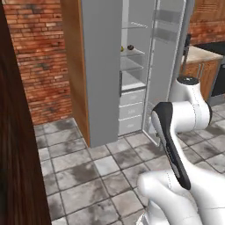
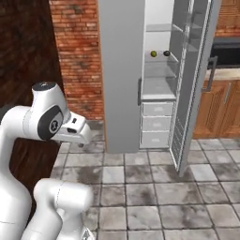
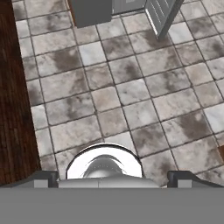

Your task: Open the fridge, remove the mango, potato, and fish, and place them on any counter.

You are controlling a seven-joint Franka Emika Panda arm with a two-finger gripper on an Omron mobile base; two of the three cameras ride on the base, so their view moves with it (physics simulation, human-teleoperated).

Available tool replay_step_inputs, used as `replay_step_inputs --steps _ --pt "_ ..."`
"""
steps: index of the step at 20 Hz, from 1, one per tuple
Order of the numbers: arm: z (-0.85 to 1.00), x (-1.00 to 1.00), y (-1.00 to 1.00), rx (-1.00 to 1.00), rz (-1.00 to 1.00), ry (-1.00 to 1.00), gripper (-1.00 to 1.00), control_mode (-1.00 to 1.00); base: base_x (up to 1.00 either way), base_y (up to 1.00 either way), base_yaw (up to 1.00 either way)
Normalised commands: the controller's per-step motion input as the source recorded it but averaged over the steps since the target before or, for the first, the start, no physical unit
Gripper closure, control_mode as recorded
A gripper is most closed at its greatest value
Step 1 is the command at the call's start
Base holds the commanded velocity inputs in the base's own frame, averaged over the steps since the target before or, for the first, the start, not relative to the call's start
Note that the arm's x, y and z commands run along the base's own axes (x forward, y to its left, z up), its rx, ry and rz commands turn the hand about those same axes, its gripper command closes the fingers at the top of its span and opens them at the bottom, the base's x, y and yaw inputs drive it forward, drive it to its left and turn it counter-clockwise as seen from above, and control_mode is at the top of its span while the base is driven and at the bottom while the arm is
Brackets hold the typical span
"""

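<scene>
Where the floor [image 1: 83,176] shows, it is grey stone tile, mottled with darker patches and cut by dark grout lines, and it runs from the robot's base up to the foot of the fridge [image 1: 103,66]. Red brick wall [image 1: 37,52] stands behind and to the left of the fridge, and a dark wooden panel [image 1: 17,145] fills the left edge of the left base view. To the right of the fridge, a wall table [image 1: 200,55] with a pale top sits over wooden cabinets [image 2: 220,108].

The fridge has two doors — one shut, its grey face toward the cameras, and one swung wide open [image 2: 192,89], its inner racks showing. Inside are white shelves and three stacked drawers [image 2: 157,123]. On one shelf lie two small round things side by side, one yellowish [image 2: 153,54] and one dark [image 2: 166,53]; they are too small to name, so mango, potato and fish cannot be told apart there.

The claw [image 3: 112,177] hangs over the tiles well short of the fridge, its two tips spread wide at the bottom of the hand view — nothing between them.
</scene>
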Motion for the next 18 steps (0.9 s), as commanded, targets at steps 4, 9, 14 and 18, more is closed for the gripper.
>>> replay_step_inputs --steps 4,9,14,18 --pt "0.0 0.0 0.0 0.0 0.0 0.0 -1.0 1.0 1.0 -0.25 0.12" --pt "0.0 0.0 0.0 0.0 0.0 0.0 -1.0 1.0 1.0 -0.52 0.02" --pt "0.0 0.0 0.0 0.0 0.0 0.0 -1.0 1.0 1.0 -0.66 0.07" --pt "0.0 0.0 0.0 0.0 0.0 0.0 -1.0 1.0 1.0 -0.55 0.14"
